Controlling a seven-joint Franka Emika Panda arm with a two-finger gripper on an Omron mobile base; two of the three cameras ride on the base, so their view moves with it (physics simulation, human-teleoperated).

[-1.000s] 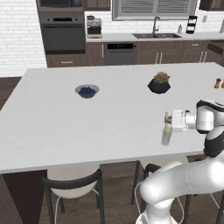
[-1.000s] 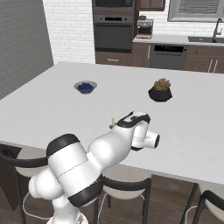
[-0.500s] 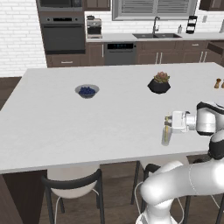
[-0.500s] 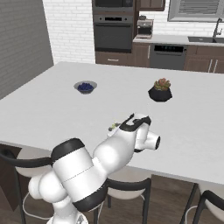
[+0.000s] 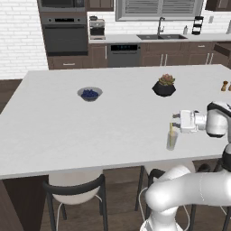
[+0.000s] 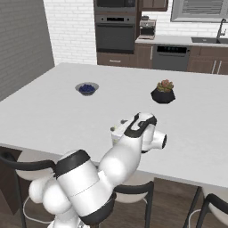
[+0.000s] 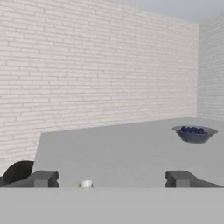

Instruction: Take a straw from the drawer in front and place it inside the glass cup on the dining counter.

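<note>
The thin pale yellow straw (image 5: 171, 131) stands upright inside the small clear glass tumbler (image 5: 171, 140), near the front edge of the large white stone-like tabletop (image 5: 90, 126). The gripper (image 7: 112, 179) sits just beside the cup's top — fingers (image 7: 43, 179) spread wide, holding nothing. A shallow bowl of blue berries (image 5: 90, 94) and a black succulent pot (image 5: 164, 86) lie farther back.

on the dining counter (image 5: 67, 131) there is one glass cup (image 5: 171, 140) with one straw (image 5: 171, 131) standing in it, one bowl of blue berries (image 5: 90, 94), one black pot with a succulent (image 5: 164, 85) and two small shakers (image 5: 224, 85) at the counter's far right edge. two chairs (image 5: 74, 189) show tucked under the counter's near edge in the left base view. behind the counter, the back wall holds one oven (image 5: 63, 35), one dishwasher (image 5: 123, 55), one sink tap (image 5: 159, 25) and one coffee machine (image 5: 97, 28).
</note>
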